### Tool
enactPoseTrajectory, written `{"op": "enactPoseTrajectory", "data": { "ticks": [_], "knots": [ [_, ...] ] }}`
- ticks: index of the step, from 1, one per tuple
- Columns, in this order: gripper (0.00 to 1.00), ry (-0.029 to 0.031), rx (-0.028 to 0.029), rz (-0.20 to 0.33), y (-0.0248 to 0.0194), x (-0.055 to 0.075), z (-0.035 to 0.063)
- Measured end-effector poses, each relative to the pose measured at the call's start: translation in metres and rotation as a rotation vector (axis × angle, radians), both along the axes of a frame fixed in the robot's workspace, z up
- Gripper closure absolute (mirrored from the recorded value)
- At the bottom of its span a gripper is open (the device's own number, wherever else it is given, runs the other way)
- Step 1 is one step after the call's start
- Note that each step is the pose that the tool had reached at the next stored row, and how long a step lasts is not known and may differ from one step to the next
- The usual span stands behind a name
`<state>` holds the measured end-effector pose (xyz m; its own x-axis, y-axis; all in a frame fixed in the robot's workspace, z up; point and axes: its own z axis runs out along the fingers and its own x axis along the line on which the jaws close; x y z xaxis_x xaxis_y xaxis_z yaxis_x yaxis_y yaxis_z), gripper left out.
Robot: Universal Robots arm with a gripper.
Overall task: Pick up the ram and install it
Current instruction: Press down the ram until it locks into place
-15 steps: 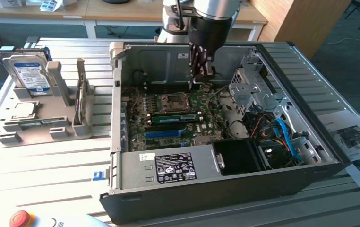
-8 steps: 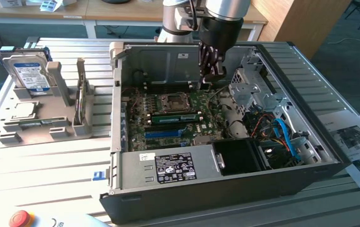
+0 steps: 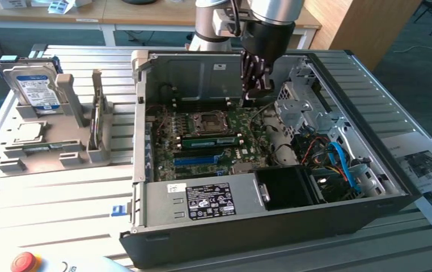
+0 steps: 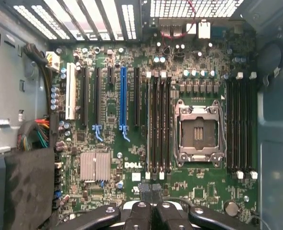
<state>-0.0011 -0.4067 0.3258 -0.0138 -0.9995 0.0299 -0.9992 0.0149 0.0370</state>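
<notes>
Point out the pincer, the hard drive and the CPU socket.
pincer [image 3: 254,94]: exterior view, at the tips of its shut fingers.
hard drive [image 3: 36,88]: exterior view, on its blue-and-white label.
CPU socket [image 4: 199,135]: wrist view, on the middle of the socket.

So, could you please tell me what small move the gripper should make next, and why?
Probably a slow, straight descent onto the ram. The gripper is shut, with nothing visible in its grip, and hangs above the motherboard, where the green stick already stands on edge beside the processor socket. Whether it is latched I cannot tell, so a press seems the likely step.
</notes>
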Motion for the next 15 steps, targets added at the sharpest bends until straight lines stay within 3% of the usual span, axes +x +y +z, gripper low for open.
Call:
{"op": "enactPoseTrajectory", "data": {
  "ticks": [15],
  "knots": [
    [0.90,0.0021,0.0002,0.000,0.0000,0.0041,-0.0014]
  ]
}}
